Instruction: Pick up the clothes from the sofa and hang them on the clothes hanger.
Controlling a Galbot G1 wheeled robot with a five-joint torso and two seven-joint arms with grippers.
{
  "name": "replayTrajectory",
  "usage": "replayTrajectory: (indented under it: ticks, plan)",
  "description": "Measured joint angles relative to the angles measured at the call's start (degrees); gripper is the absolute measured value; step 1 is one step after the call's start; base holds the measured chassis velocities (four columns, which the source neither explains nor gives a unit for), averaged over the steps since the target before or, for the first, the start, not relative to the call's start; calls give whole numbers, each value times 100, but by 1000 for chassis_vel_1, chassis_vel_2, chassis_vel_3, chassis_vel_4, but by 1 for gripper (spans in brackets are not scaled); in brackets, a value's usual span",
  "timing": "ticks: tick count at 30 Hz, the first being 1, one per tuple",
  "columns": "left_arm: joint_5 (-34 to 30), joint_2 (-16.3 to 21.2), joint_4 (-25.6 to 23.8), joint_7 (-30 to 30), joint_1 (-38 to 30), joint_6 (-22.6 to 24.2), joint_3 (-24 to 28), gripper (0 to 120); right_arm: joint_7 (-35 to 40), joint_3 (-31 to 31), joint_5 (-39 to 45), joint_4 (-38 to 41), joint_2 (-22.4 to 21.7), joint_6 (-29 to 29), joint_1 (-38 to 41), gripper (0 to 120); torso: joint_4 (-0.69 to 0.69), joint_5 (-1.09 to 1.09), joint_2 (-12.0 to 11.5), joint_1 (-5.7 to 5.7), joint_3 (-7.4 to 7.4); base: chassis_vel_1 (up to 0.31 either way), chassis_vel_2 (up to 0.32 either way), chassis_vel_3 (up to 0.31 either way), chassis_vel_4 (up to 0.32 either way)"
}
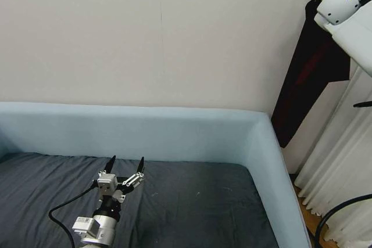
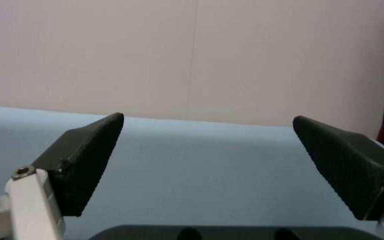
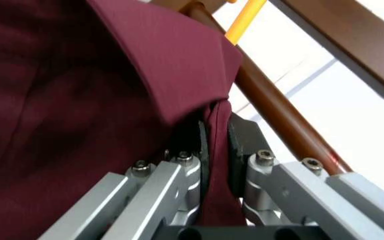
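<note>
**Maroon shirt pinched in my right fingers, up by the wooden rail**

The maroon shirt (image 3: 78, 100) hangs high at my right, past the end of the sofa and in front of the wall. From my head it shows as a long dark drop of cloth beside the white curtain (image 1: 343, 161). My right fingers (image 3: 244, 142) are pressed together on a fold of it, with the cloth squeezed between the two dark pads just below what looks like the collar. A brown wooden rail (image 3: 279, 110) runs just behind that pinch. The shirt seems to lie against the rail, though from this close I cannot tell whether it is draped over it. A yellow bar (image 3: 245, 20) shows above the rail. My right arm (image 1: 343, 10) reaches up at the top corner of my head view.

My left fingers (image 2: 88, 155) are spread wide apart with nothing between them. They are low over the dark grey seat (image 1: 192, 201) of the sofa and point toward its pale blue backrest (image 1: 174, 132). A black cable (image 1: 61, 216) loops beside my left arm above the seat. Behind the backrest is the plain light wall (image 1: 145, 39).
</note>
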Motion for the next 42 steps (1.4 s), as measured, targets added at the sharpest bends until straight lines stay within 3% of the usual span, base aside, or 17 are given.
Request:
replayTrajectory:
  ticks: [11,20,24,27,28,42]
  plan:
    - [0,0,0,0,0,0,0,100,856,757,935,-210,173,-259,-312,7,0,0,0,0,0,0,0,0,0]
    - [0,0,0,0,0,0,0,100,774,796,869,-244,221,-101,-385,6,-3,0,0,0,-1,0,0,0,0]
    - [0,0,0,0,0,0,0,100,757,821,823,-113,167,83,-458,15,0,0,0,0,0,0,0,0,0]
    - [0,0,0,0,0,0,0,100,724,843,885,314,-56,324,-559,32,0,1,0,0,1,0,0,0,0]
    - [0,0,0,0,0,0,0,100,724,843,885,314,-56,324,-559,32,0,1,0,0,1,0,0,0,0]
    - [0,0,0,0,0,1,0,100,925,979,1812,3404,-1508,158,-834,84,0,1,0,0,0,0,0,0,0]
